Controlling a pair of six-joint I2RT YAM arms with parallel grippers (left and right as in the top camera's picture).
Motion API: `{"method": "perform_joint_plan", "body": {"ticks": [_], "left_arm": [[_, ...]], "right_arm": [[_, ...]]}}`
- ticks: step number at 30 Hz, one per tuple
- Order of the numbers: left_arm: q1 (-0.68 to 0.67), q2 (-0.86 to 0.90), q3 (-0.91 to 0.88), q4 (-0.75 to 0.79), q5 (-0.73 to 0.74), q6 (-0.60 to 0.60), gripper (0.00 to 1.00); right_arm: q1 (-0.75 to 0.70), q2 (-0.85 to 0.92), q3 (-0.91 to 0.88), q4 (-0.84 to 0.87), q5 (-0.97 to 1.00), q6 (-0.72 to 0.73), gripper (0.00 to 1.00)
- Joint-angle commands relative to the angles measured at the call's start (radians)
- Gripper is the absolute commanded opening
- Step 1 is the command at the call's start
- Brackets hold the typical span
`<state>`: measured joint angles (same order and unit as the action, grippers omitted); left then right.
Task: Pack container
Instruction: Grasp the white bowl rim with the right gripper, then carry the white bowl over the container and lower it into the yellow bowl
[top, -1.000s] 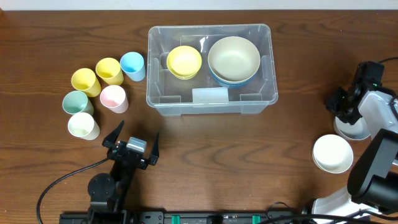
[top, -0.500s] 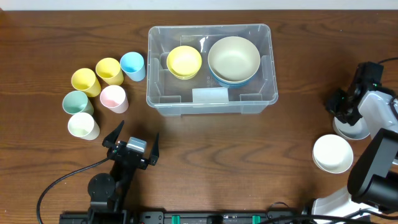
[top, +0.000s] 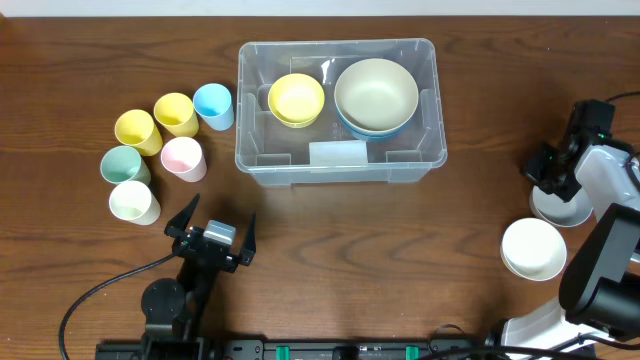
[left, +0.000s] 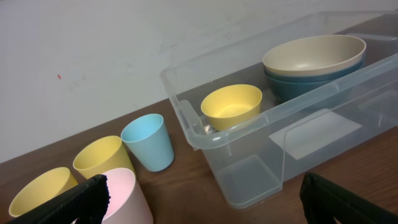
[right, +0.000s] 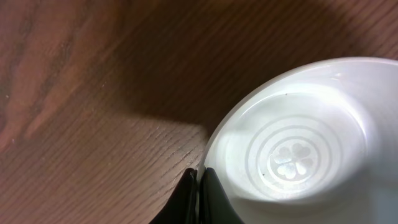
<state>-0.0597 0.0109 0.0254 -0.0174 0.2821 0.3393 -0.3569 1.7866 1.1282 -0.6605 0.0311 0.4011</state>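
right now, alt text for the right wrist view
The right claw is closed on the rim of a white bowl, seen close from above; a clover mark and rings sit in its base. Brown wooden table fills the rest.

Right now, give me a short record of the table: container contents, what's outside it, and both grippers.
inside container: yellow bowl; beige bowl stacked in blue bowl
left of it: six cups
right of it: white bowl, second white bowl
left gripper: open, empty
right gripper: shut at the white bowl's rim; hold unclear
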Motion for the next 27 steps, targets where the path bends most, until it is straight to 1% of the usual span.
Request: {"method": "perform_joint_plan", "body": {"ticks": [1, 4, 7, 9, 12, 14, 16, 18, 21, 24, 27], "left_arm": [[0.005, -0.006, -0.021, -0.030, 0.010, -0.008, 0.98], [0.005, -0.006, -0.021, -0.030, 0.010, -0.008, 0.98], [0.005, -0.006, -0.021, -0.030, 0.010, -0.008, 0.98], [0.005, -0.006, -0.021, -0.030, 0.010, -0.008, 0.98], [0.005, -0.006, -0.021, -0.030, 0.010, -0.008, 0.98], [0.005, -0.006, -0.021, -0.030, 0.010, -0.008, 0.98], [0.005, -0.006, -0.021, -0.030, 0.010, -0.008, 0.98], [0.005, -0.006, -0.021, -0.030, 0.010, -0.008, 0.98], [0.005, -0.006, -0.021, -0.030, 0.010, -0.008, 0.98], [0.005, -0.006, -0.021, -0.030, 0.010, -0.008, 0.98], [0.005, -0.006, -0.021, -0.030, 0.010, -0.008, 0.98]], "right_arm": [[0.008, 0.005, 0.061, -0.015, -0.078, -0.020, 0.01], [0.018, -0.009, 0.204, -0.114, -0.120, -0.073, 0.01], [0.047, -0.029, 0.389, -0.236, -0.180, -0.149, 0.01], [0.089, -0.048, 0.541, -0.321, -0.259, -0.221, 0.01], [0.198, -0.082, 0.765, -0.424, -0.306, -0.276, 0.01], [0.290, -0.098, 0.870, -0.440, -0.305, -0.296, 0.01], [0.420, -0.108, 0.954, -0.422, -0.305, -0.303, 0.01], [0.555, -0.109, 0.988, -0.376, -0.287, -0.332, 0.01], [0.755, -0.091, 0.986, -0.293, -0.182, -0.354, 0.01], [0.916, -0.032, 0.986, -0.245, -0.102, -0.386, 0.01], [1.032, 0.064, 0.986, -0.203, -0.040, -0.418, 0.01]]}}
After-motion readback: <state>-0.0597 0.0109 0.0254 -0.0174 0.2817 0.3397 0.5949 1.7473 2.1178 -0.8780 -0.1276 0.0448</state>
